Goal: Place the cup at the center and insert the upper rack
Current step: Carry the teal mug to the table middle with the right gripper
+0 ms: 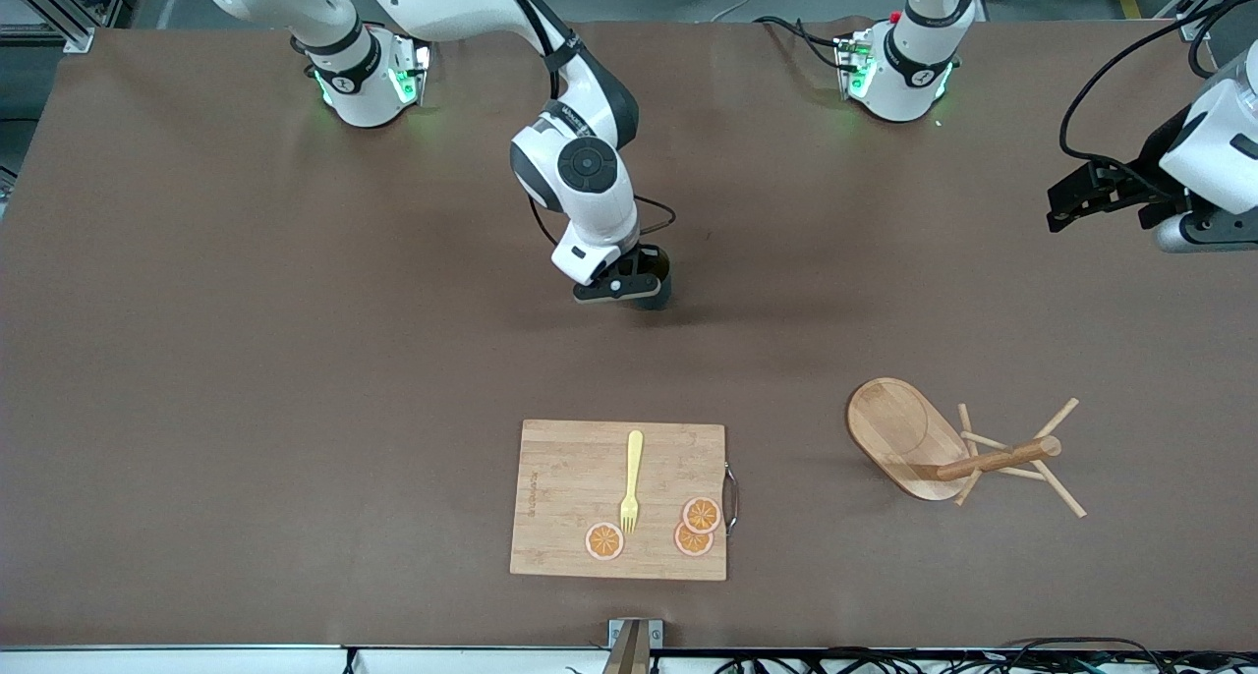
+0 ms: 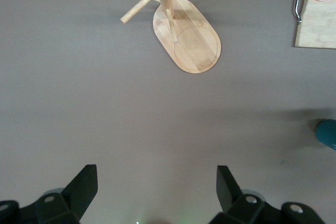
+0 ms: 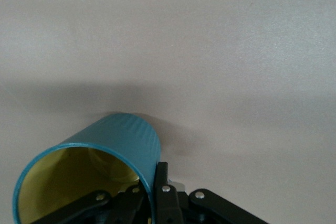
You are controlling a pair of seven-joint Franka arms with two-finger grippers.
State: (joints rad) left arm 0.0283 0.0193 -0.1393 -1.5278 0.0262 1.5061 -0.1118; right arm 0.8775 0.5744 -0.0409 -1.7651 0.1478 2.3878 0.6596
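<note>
The cup is teal outside and yellow inside, and it sits low at the middle of the table. My right gripper is shut on its wall, one finger inside the rim and one outside. Whether the cup touches the table I cannot tell; its edge also shows in the left wrist view. The upper rack, a wooden mug tree with an oval base, stands upright toward the left arm's end, nearer the front camera. My left gripper waits open over bare table, holding nothing.
A bamboo cutting board lies near the front edge, nearer the front camera than the cup. On it are a yellow fork and orange slices. Its metal handle faces the rack.
</note>
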